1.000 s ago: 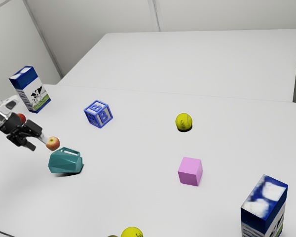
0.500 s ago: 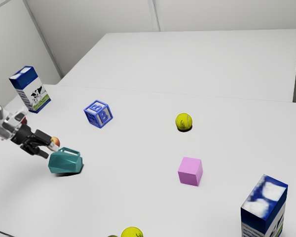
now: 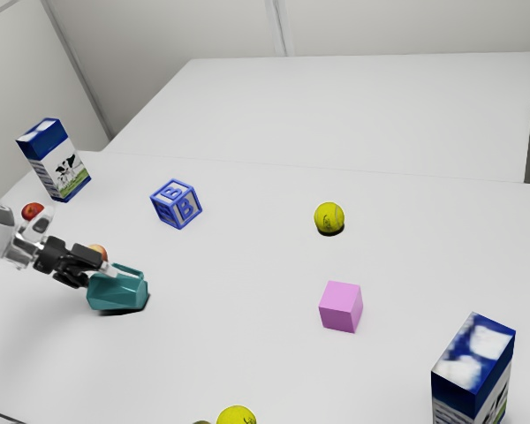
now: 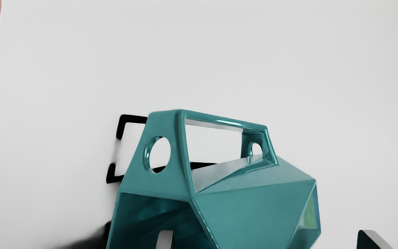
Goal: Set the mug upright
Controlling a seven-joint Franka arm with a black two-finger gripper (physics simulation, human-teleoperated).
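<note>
My gripper (image 3: pixel 98 276) is at the teal mug (image 3: pixel 122 294) in the exterior view, overlapping its left end. The mug lies on its side on the table, handle uppermost. In the wrist view my gripper (image 4: pixel 268 239) stands open, its fingertips wide apart. One fingertip shows against the dark mouth of the mug (image 4: pixel 250 211); the other stands past the opposite, base end, with a gap. Whether the first fingertip is inside the mouth or just in front of it, I cannot tell.
An apple (image 3: pixel 97 253) sits close behind the mug, with a red apple (image 3: pixel 33 211) and a milk carton (image 3: pixel 57 163) farther back. A blue letter block (image 3: pixel 177 204), tennis ball (image 3: pixel 329 217), pink cube (image 3: pixel 341 306) and second carton (image 3: pixel 473 371) are spread over the table (image 3: pixel 221 309).
My gripper has moved toward the exterior view's right and downward, from beside the apple to the mug's left end. The mug has not moved.
</note>
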